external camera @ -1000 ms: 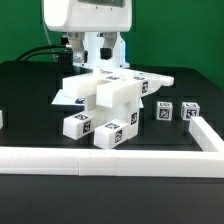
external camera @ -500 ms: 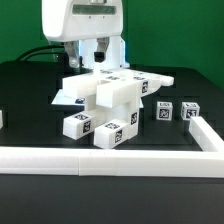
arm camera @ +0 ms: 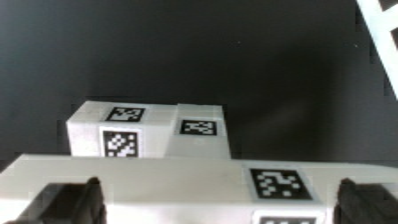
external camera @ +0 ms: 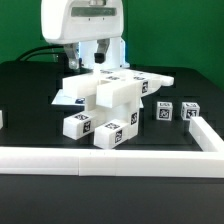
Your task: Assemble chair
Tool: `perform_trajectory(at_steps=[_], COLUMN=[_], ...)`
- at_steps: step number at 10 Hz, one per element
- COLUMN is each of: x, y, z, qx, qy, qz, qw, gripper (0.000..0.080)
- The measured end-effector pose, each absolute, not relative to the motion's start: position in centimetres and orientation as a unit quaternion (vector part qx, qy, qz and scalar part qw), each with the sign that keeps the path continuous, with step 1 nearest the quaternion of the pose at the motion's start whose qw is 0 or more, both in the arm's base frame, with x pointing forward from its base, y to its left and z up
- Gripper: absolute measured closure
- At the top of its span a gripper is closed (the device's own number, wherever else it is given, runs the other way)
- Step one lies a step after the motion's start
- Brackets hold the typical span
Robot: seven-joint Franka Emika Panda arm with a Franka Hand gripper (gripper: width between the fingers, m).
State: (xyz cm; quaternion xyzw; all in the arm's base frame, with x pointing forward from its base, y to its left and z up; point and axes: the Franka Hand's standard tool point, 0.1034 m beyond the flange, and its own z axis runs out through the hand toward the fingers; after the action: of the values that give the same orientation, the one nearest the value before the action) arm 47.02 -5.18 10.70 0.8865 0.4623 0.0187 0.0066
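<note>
The partly joined chair [external camera: 112,97] stands mid-table as a blocky stack of white tagged parts. My gripper [external camera: 90,62] hangs just above and behind its top, toward the exterior view's left, jaws open. In the wrist view the two dark fingertips [arm camera: 63,205] stand wide apart on either side of a broad white tagged part [arm camera: 178,175] of the chair, and the gripper [arm camera: 214,206] holds nothing. Farther off in that view is a lower block with tags [arm camera: 151,130]. Two short tagged posts [external camera: 162,112] [external camera: 187,112] stand loose on the exterior view's right.
The long white border rail [external camera: 110,160] runs along the front and up the exterior view's right side. The marker board [external camera: 155,78] lies flat behind the chair. Another white piece [external camera: 2,118] shows at the left edge. The table is black.
The gripper has shifted a little toward the exterior view's left over the chair and is still moving. Its jaws stayed open. The parts have not moved.
</note>
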Motion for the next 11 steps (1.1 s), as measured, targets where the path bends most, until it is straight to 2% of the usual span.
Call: perform_trajectory(at_steps=[2, 5, 8, 11], x=[44.8, 44.2, 44.2, 46.4], y=[-4.5, -3.5, -2.5, -1.4], z=[9.0, 7.6, 6.8, 7.5], qx=[0.905, 0.909, 0.911, 0.922], qy=[0.424, 0.417, 0.413, 0.388], qz=[0.002, -0.008, -0.009, -0.001], qw=[-0.002, -0.005, -0.003, -0.002], gripper=[0.015, 0.015, 0.015, 0.015])
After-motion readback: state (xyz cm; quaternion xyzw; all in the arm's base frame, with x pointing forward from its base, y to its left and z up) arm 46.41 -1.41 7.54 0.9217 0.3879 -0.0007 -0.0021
